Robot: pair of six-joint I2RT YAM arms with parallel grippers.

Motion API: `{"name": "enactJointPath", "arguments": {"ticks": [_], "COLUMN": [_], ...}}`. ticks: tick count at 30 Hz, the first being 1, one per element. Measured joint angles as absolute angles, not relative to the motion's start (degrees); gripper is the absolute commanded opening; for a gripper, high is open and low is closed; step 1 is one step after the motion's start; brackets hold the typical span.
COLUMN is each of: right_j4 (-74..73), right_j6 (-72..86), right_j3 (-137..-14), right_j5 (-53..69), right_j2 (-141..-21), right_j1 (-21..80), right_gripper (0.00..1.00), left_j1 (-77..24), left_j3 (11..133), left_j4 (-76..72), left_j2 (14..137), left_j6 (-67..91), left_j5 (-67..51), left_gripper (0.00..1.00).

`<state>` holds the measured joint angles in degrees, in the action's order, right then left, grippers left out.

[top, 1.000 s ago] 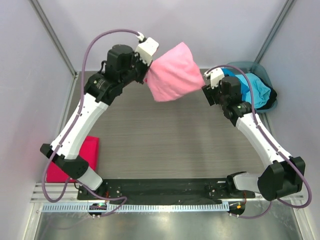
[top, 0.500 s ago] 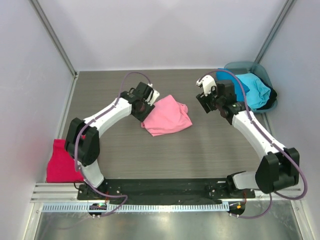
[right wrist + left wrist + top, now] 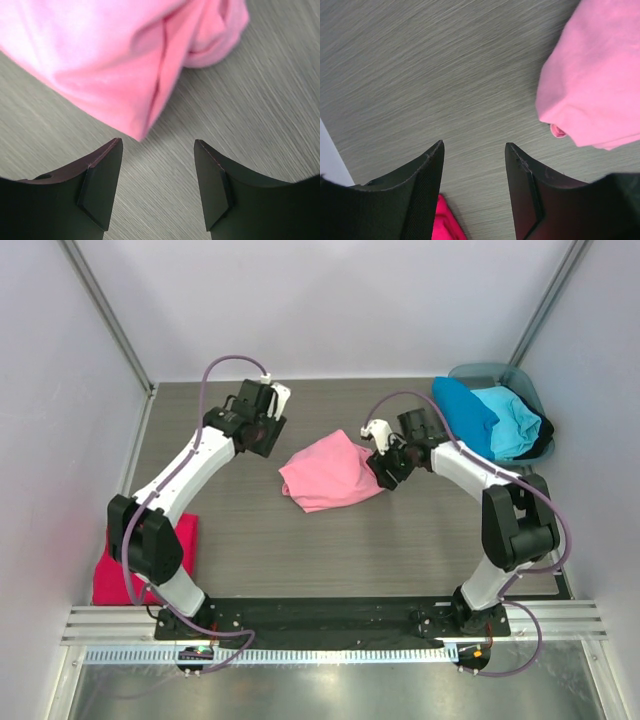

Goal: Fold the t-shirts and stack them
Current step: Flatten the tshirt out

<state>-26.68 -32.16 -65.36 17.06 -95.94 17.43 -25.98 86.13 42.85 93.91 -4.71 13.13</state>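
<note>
Hiding part of the crimson-magenta cloth t-shirt (image 3: 118, 578) at the left near edge of the grey wood-grain tabletop (image 3: 300, 540), the left arm's lower link crosses over it. The left wrist view catches only a sliver of that shirt. A blue t-shirt (image 3: 462, 408) and a turquoise t-shirt (image 3: 512, 420) cover most of the grey-teal round tub (image 3: 497, 373) at the far right corner.

The left gripper (image 3: 473, 146) is spread over bare tabletop, holding nothing, apart from the light pink short-sleeved cloth t-shirt (image 3: 330, 476). The right gripper (image 3: 157, 142) is also spread and empty, with a corner of the pink shirt just ahead of its fingertips.

The pink shirt lies mid-tabletop between both grippers, bunched in loose, rounded folds.
</note>
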Motion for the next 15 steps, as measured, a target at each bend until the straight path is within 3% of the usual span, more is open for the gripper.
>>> {"name": "enactJointPath", "arguments": {"ticks": [6, 10, 12, 13, 15], "right_j4": [-27.99, -28.71, -29.32, -29.63, -31.35], "right_j6": [-32.91, -32.88, -32.97, -33.17, -33.21], "right_j3": [-68.4, -70.35, -70.91, -71.2, -72.12], "right_j5": [19.46, 19.68, 19.7, 19.73, 19.79], "right_j2": [-99.9, -104.14, -105.8, -106.48, -107.68], "right_j1": [19.05, 19.11, 19.11, 19.11, 19.11], "right_gripper": [0.64, 0.59, 0.46, 0.27, 0.07], "left_j1": [-24.51, -24.51, -24.51, -24.51, -24.49], "left_j3": [86.56, 87.42, 87.61, 87.66, 87.77], "left_j4": [43.86, 44.01, 44.03, 44.01, 44.01], "left_j2": [93.93, 93.95, 93.95, 93.95, 93.97], "left_j6": [-4.73, -4.75, -4.75, -4.75, -4.78], "left_j5": [13.74, 13.76, 13.76, 13.78, 13.89], "left_gripper": [0.53, 0.53, 0.53, 0.53, 0.53]}}
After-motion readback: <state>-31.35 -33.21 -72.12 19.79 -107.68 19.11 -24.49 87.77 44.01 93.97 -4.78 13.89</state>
